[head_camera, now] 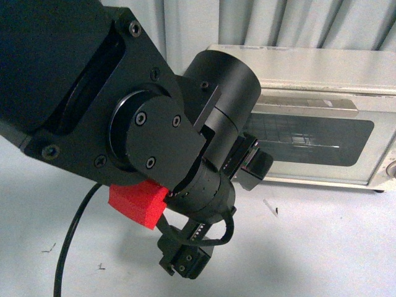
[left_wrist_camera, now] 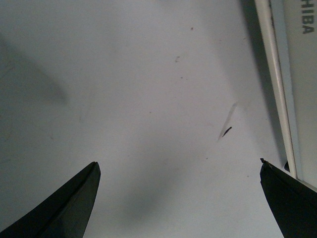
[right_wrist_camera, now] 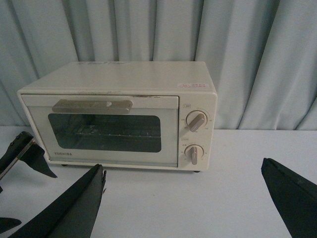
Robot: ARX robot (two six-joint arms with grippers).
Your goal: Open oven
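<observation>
Nearest the body camera we had the left arm (head_camera: 93, 93) filling the front view, with a red block (head_camera: 137, 203) on its wrist. It reached down toward the oven (head_camera: 322, 68), at the lower left corner of its front. Left jaws were spread wide with nothing between them, only bare surface (left_wrist_camera: 148, 74) underneath. Their wrist view showed the oven's front edge just beside one tip. We judged they were parked low by the foot of the door, not at the handle.

Right jaws were also wide apart and empty. They were held further back and faced the oven square on, probably to keep the whole front in sight before a reach.

The oven sat toward the back of the surface, well apart from the right jaws. Its door (right_wrist_camera: 104, 131) was shut, flush with the frame. The handle (right_wrist_camera: 92, 105) ran along the door's top edge, so we judged the door hinged at the bottom and would swing down and forward. The strip of surface in front would have to take the door, and the left jaws were in or near that strip. We flagged that as a likely clash.

Room above the handle looked free. The knobs (right_wrist_camera: 197, 121) sat on the right panel, apart from the door. There was open surface to the oven's right. The curtain (right_wrist_camera: 237, 49) hung just behind the oven, so we judged there was little room at the back.
</observation>
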